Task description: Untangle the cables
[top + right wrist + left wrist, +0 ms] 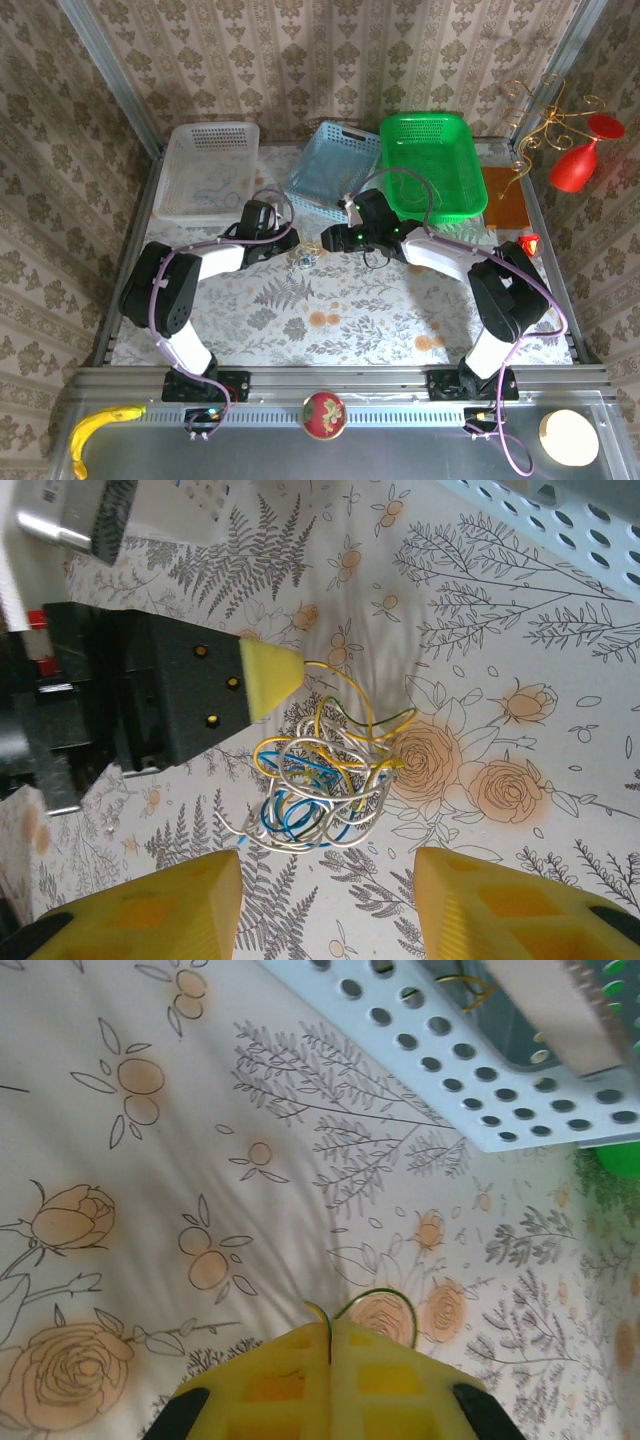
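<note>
The cables (320,780) are seen as one loose knot of white, blue, yellow and green strands lying on the table (380,310). In the top view the knot sits at centre frame, just below the gap between the two arms' tips and below the blue basket (330,170). The left jaws are clenched on a thin yellow-green strand. In the left wrist view a small loop is seen sticking out of the closed yellow tips at bottom centre. In the right wrist view the left fingertip (268,675) is met by a yellow strand running down-right into the knot. The right jaws are released, with nothing between them. Their two yellow fingers (170,910) are seen at the bottom corners of the right wrist view, with the knot straight ahead, up-frame of the tips and roughly centred on the gap, near but not touched. The knot is roughly round, slightly taller than wide in that view, so no clear long axis is given; the held strand runs from upper left to centre. The left arm is judged nearer, being on a strand. The left is judged next to act: a lift of its strand away from the knot is needed so that the strands can be pulled apart. Catching several strands at once is the risk noted.
</note>
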Controlling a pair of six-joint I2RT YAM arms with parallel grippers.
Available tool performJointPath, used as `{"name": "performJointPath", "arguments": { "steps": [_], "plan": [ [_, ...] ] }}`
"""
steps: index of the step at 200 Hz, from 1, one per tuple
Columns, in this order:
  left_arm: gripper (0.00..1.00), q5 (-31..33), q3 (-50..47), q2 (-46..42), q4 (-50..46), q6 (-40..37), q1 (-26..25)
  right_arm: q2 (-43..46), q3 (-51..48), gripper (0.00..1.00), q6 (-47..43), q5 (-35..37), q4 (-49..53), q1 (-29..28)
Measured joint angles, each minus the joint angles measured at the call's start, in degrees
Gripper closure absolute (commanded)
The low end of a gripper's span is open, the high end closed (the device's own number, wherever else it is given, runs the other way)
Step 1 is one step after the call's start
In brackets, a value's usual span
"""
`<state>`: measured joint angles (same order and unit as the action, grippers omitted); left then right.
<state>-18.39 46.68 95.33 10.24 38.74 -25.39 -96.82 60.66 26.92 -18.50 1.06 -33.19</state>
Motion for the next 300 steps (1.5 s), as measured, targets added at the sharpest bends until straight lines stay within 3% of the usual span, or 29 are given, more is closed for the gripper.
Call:
{"name": "performJointPath", "arguments": {
  "steps": [80, 176, 259, 300],
  "plan": [
    [1.0, 0.2, 4.07, -13.09, -8.83, -2.29, -5.79, -2.47, 0.46, 0.47, -1.51, -2.47, -4.33, -0.09],
    [1.0, 0.15, 6.73, -18.36, -12.96, -2.19, -8.09, -7.3, 1.22, 0.48, -0.55, -3.37, -10.16, -0.87],
    [1.0, -0.5, 11.5, -22.4, -14.86, -0.35, -8.35, -10.93, 0.39, 0.79, 2.64, -3.1, -14.53, -0.98],
    [1.0, -0.42, 16.72, -25.88, -16.09, -0.44, -8.31, -11.06, -3.23, 0.83, 3.98, -2.6, -16.33, -0.98]
  ]
}}
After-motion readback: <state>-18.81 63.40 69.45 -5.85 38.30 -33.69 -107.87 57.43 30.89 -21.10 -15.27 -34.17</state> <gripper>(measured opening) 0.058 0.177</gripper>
